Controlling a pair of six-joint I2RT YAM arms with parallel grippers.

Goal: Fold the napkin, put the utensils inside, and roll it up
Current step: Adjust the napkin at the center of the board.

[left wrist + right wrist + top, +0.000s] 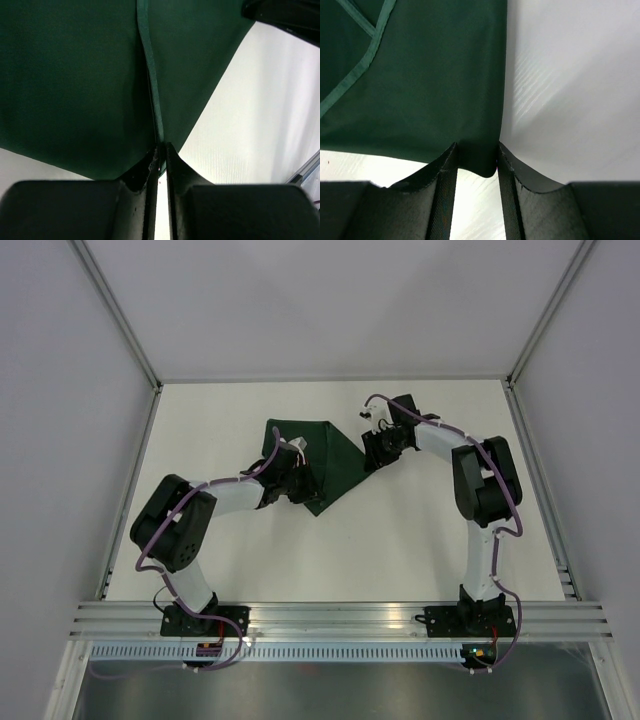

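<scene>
The dark green napkin (332,462) lies partly folded on the white table, one flap turned over so a hemmed edge shows. My left gripper (302,480) is at its left side; in the left wrist view the jaws (161,148) are pinched shut on a raised hemmed fold of the napkin (75,75). My right gripper (373,452) is at its right corner; in the right wrist view (476,150) the jaws stand apart, with a corner of the napkin (435,75) lying between the fingertips. No utensils are in view.
The white table (420,540) is closed in by grey walls at the left, right and back. A metal rail (340,617) holding both arm bases runs along the near edge. Part of the right arm (282,15) shows at the top right of the left wrist view.
</scene>
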